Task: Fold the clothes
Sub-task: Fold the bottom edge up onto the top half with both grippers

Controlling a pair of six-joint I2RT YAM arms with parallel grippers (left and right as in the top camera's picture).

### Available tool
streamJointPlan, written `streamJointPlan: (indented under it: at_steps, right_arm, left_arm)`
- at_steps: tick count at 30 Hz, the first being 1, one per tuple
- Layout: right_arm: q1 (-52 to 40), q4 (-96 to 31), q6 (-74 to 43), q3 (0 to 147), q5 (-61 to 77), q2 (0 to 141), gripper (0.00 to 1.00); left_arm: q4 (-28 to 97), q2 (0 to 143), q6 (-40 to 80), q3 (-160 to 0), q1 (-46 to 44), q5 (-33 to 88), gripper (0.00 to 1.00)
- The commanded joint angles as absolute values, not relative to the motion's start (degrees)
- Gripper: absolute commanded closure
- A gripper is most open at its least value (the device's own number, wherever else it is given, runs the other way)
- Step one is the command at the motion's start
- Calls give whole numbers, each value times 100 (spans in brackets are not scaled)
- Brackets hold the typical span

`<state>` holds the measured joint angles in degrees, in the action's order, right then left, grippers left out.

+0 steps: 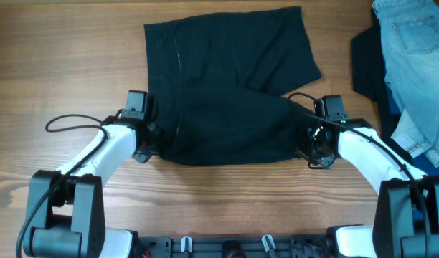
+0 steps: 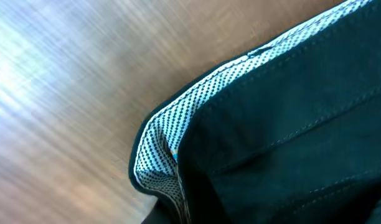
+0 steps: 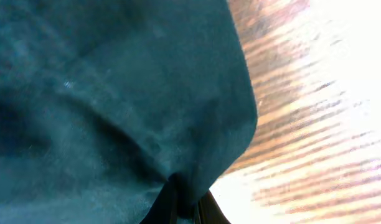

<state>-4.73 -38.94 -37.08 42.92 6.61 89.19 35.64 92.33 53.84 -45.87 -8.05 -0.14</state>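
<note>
The black shorts [image 1: 227,86] lie on the wooden table in the overhead view, one leg spread at the back and the near part folded over in front. My left gripper [image 1: 149,132] is shut on the shorts' left edge at the waistband. In the left wrist view the dotted white waistband lining [image 2: 172,134] curls up beside black fabric [image 2: 290,124]. My right gripper [image 1: 305,136] is shut on the shorts' right edge. In the right wrist view black fabric [image 3: 116,93] bunches into the jaws [image 3: 187,208].
Light blue denim jeans [image 1: 413,64] lie at the right edge of the table, over a dark garment [image 1: 366,64] and a bright blue one [image 1: 395,107]. Bare wood [image 1: 62,57] shows to the left and along the front.
</note>
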Motion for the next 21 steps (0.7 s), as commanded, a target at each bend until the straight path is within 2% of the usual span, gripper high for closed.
streamJointPlan:
  at_steps: [1,6,11,18,21]
  right_arm:
    - [-274,-4379,-3024,5081,930,8774,96]
    - [106,-5789,-2189,6849,926,8147,96]
    - [318,-6805,-1732,7996,904,7699,96]
    - [414,-7723,-1210,8191,908,6969,96]
    - [414,-7666,-799,8191,998,6858,96]
  left_arm:
    - [4589,8742,4484,-4928,-602,-141,96]
    - [5596,7218,4215,-5564,-386,-440,96]
    - [5817,5894,4217,-5675,-384,-438,96]
    - [6431,4836,4217,-5682,-384,-438,96]
    - [6722,4740,4230,-5680,-384,-440,96]
